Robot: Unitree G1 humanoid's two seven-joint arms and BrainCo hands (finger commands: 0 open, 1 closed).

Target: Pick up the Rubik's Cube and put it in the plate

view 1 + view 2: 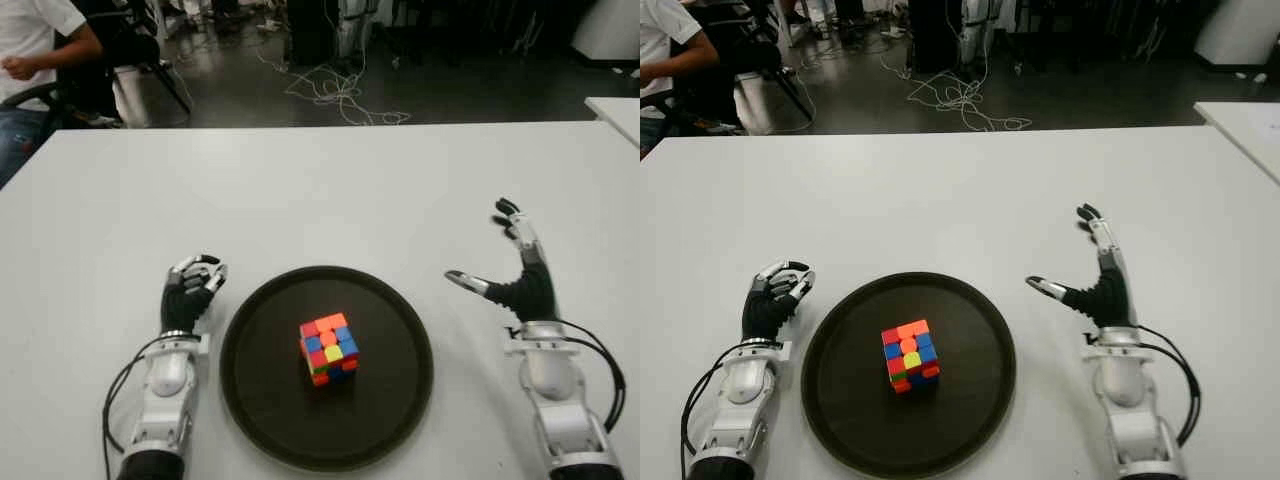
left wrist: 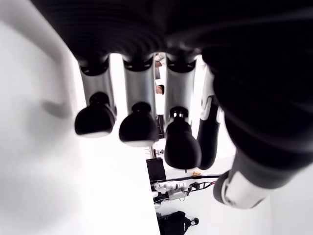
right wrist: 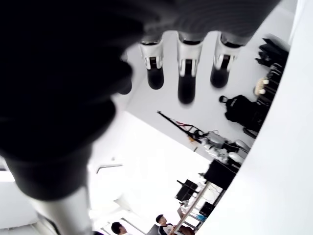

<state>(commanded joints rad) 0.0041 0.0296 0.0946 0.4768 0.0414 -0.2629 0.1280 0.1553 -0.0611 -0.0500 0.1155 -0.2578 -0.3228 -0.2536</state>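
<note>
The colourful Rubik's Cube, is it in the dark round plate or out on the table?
In. The colourful Rubik's Cube sits near the middle of the dark round plate, with neither hand touching it.

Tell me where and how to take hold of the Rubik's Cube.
Grip the Rubik's Cube by two opposite vertical faces, coming from above. It sits flat mid-plate, sides and top clear; the low rim hinders a level approach. The open right hand shows beside the plate's right edge.
</note>
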